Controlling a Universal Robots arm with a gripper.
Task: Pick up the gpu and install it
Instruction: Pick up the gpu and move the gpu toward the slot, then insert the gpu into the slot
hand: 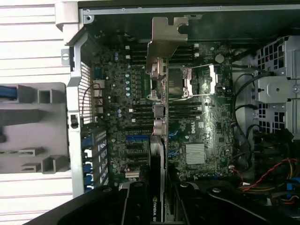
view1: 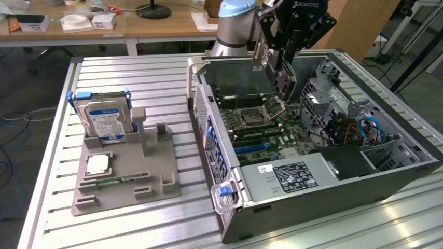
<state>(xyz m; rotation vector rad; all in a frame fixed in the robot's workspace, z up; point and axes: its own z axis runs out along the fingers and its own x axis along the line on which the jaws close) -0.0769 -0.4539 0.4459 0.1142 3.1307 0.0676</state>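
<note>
Silver metal forms the end bracket of the gpu [view1: 285, 80], a card that is held upright and edge-on over the open side of the computer case [view1: 312, 207]. The card is gripped from both sides by the gripper [view1: 280, 49], whose jaws are clamped on its black shroud. The card hangs above the motherboard [view1: 260, 127] inside the case, over the region of the CPU socket [view1: 249, 116]; its lower edge is clear of the board.

In the wrist view the gpu [hand: 158, 154] is seen as a thin strip running across the motherboard [hand: 117, 93], between the fingers of the gripper [hand: 159, 201], and its bracket is held up in the air above the case [hand: 77, 93].

Beside the case, on the exterior view's left, a grey fixture [view1: 124, 176] is set on the slatted aluminium worktop [view1: 138, 231]. A hard drive [view1: 104, 119] with a blue-white label stands upright in that fixture.
</note>
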